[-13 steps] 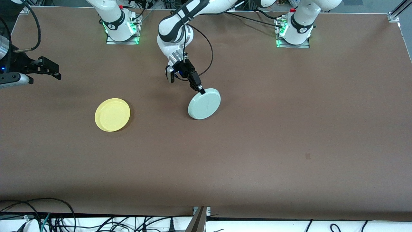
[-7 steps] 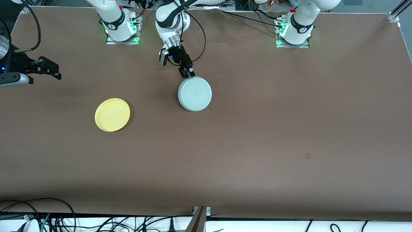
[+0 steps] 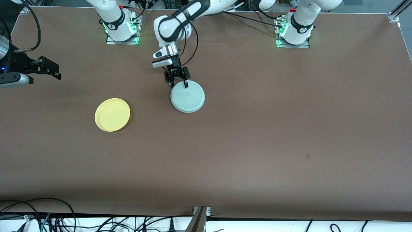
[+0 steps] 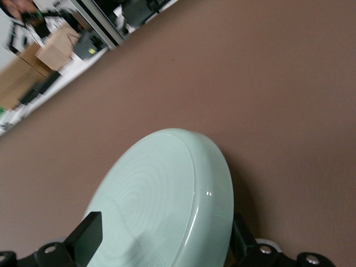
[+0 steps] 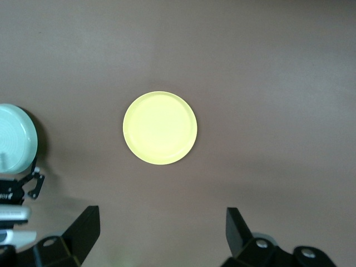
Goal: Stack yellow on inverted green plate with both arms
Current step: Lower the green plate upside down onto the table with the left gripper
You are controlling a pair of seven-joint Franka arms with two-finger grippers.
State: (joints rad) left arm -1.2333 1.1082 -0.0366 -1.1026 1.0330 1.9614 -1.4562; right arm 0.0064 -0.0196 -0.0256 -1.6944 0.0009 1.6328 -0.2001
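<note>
The left gripper (image 4: 161, 239) has its two black fingers (image 4: 89, 236) spread wide, one on each side of the green plate (image 4: 167, 194). The plate sits between them with its flat underside up, faint concentric rings showing on it, and its rounded rim facing the brown table (image 4: 267, 83). One finger lies over the ringed underside; the other stands just beside the rim, against the plate's shadow.

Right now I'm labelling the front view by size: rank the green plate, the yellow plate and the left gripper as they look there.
1. green plate and yellow plate: alike, no clear winner.
2. left gripper, at the green plate's rim: clearly smallest.
</note>
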